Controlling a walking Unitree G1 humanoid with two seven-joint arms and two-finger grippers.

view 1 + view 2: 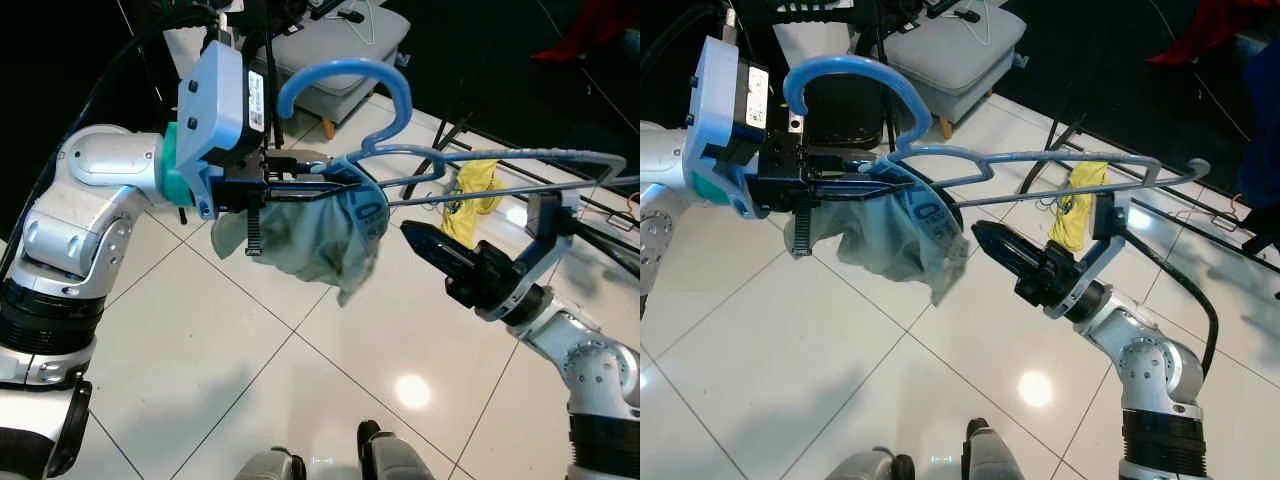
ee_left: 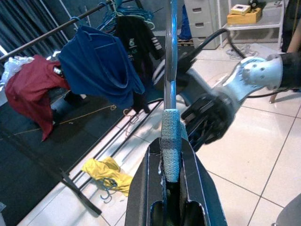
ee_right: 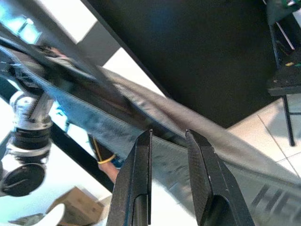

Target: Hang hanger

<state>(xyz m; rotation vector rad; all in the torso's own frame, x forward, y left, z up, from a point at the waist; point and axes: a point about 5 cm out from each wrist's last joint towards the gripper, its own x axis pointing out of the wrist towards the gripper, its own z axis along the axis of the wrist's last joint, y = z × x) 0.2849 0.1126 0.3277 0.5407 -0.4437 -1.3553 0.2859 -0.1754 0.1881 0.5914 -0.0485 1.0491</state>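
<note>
A blue hanger [image 1: 480, 160] is held level in front of me, hook [image 1: 340, 75] curving upward. My left gripper [image 1: 320, 180] is shut on its cloth-covered bar [image 2: 170, 141] close to the hook. A grey-green garment [image 1: 310, 235] hangs bunched from the hanger just below that grip. From the right, my right gripper [image 1: 408, 232] points at the garment's edge, a short way off it and under the hanger's long arm. Its fingers [image 3: 136, 183] stand slightly open with nothing between them, and the garment slants across the background.
A grey padded stool [image 1: 340, 50] stands behind the hanger. A yellow cloth [image 1: 470, 200] lies on the white tiles by the black rack legs [image 1: 600, 240]. A clothes rail carries a blue top [image 2: 94, 61] and a red one [image 2: 28, 89].
</note>
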